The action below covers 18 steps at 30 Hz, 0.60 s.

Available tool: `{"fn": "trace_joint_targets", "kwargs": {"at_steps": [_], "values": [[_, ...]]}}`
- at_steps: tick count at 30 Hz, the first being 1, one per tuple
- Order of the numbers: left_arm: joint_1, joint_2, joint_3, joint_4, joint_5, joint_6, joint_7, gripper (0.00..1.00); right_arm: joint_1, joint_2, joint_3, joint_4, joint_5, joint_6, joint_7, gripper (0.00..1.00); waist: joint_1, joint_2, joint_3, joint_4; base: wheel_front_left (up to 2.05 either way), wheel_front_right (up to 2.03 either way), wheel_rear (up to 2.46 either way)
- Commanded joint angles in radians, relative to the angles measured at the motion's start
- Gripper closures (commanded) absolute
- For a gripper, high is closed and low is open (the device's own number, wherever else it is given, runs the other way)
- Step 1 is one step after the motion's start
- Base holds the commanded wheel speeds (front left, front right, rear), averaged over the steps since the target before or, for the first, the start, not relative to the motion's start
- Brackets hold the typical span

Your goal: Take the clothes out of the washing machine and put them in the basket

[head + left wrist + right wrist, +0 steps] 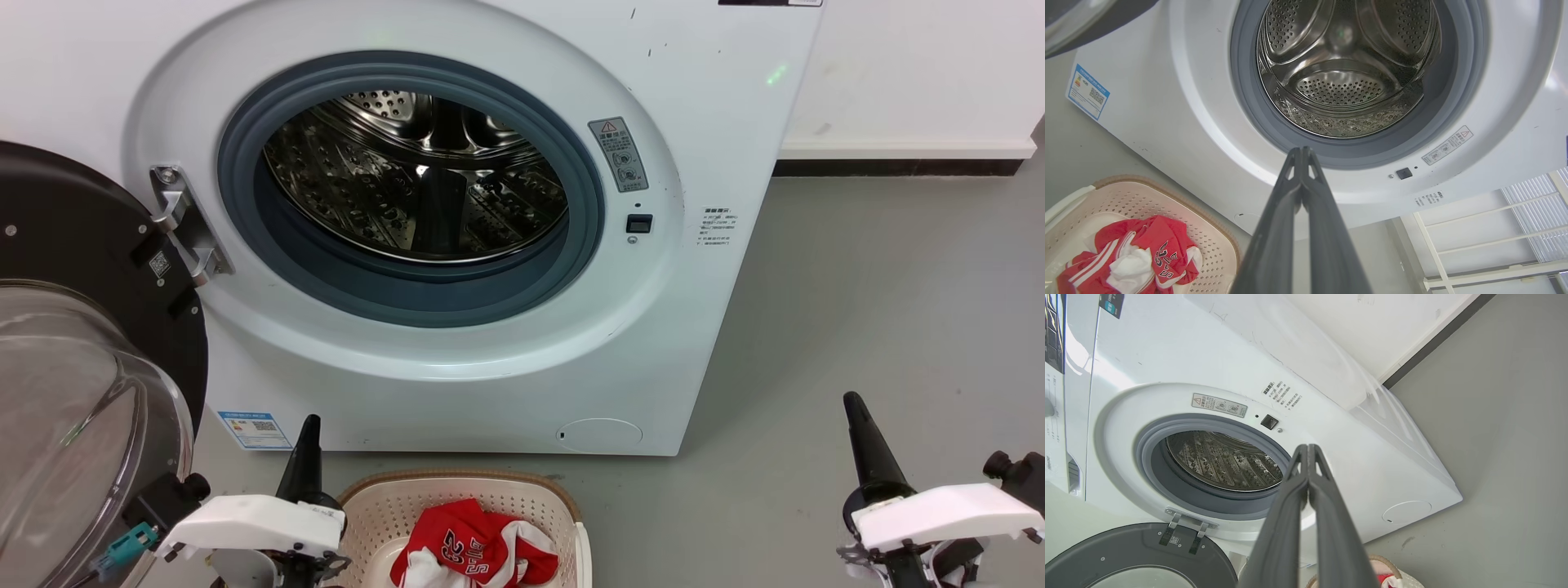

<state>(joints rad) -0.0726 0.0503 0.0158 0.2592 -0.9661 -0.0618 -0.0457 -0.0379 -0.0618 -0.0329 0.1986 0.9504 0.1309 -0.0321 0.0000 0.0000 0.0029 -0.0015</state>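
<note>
**Drum Bare, Clothes Lying in the Basket**

The washing machine (506,384) is seen across the upper and middle part of the head view. Its door (90,327) is swung wide at the left edge, so the opening is left free for reaching in. Inside the grey rubber ring (408,298) the steel drum (416,180) is shown from three angles, and no fabric can be made out in the visible parts (the lowest front lip is hidden behind the ring).

The clothes (469,543) are found in the basket (384,510) at the bottom centre of the head view, as a crumpled heap of red with white trim and numbers and some plain white among the folds. The basket is set on the floor (882,310) just in front of the machine and below the opening, presumably so that only a short carry is needed.

The left gripper (311,425) is held at the lower left, just beside the basket's rim. The right gripper (855,404) is held at the lower right, well apart from the basket. In each wrist view the jaws are pressed together tip to tip, and nothing is gripped between them. Both are pointed up toward the machine without touching it. The task is judged to be finished or nearly so, and only a check of the hidden lip would be called for.
</note>
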Motion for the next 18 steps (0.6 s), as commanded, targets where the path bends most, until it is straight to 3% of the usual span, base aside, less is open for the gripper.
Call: {"fn": "trace_joint_targets", "kwargs": {"at_steps": [1,18], "values": [[-0.029,0.000,0.009,-0.013,-0.033,-0.008,0.008,1.00,-0.027,-0.007,-0.005,-0.004,0.036,0.000,0.009,1.00,0.0000,0.0000,0.000,0.000,0.00,0.00,0.00],[-0.032,0.000,0.036,-0.014,-0.209,-0.027,0.053,1.00,-0.042,-0.007,-0.021,0.010,0.222,0.000,0.044,1.00,0.0000,0.0000,0.000,0.000,0.00,0.00,0.00]]}}
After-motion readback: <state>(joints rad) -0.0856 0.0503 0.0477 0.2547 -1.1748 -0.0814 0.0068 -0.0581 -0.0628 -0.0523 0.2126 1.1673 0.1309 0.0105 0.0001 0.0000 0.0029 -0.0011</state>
